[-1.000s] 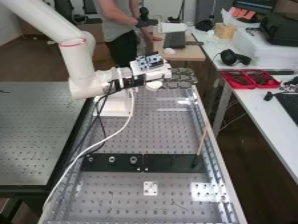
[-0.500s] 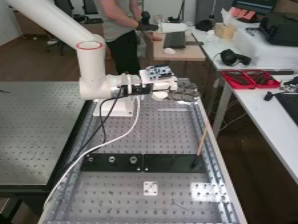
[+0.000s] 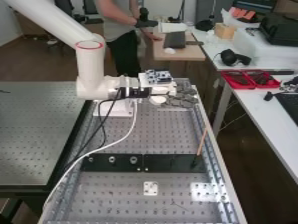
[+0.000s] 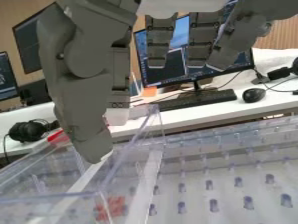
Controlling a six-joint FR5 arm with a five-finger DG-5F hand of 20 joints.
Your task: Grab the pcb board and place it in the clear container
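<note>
Arm: white (image 3: pixel 91 67), in from the upper left of the high view, wrist level over the far part of the surface (image 3: pixel 133 137).
Fingers: dark grey (image 3: pixel 179 98), stretched toward the surface's right edge in the high view. In the wrist view the fingers (image 4: pixel 203 40) are extended and spread – thumb well apart from the rest, open space between.
Clear container: see-through walls (image 4: pixel 126 155), close by the fingers; thumb tip overlaps it in the wrist view – touching or apart, cannot tell.
PCB board: a small reddish piece (image 4: pixel 113 207) seen through the container's plastic; cannot tell if it is the board, or if it lies inside.
Markings: patterned blue, white and dark piece (image 3: pixel 158 76) on top of the wrist; too small to tell if any of it is lettering.
Surface: perforated metal; dark plates (image 3: pixel 176 163) lying across it, thin stick (image 3: pixel 201 142) leaning near the right edge, small white plate (image 3: pixel 151 188) nearer the camera.
Side desk: red trays (image 3: pixel 241 79), lit screen (image 4: pixel 166 74), keyboard (image 4: pixel 196 100), mouse (image 4: pixel 254 95).
</note>
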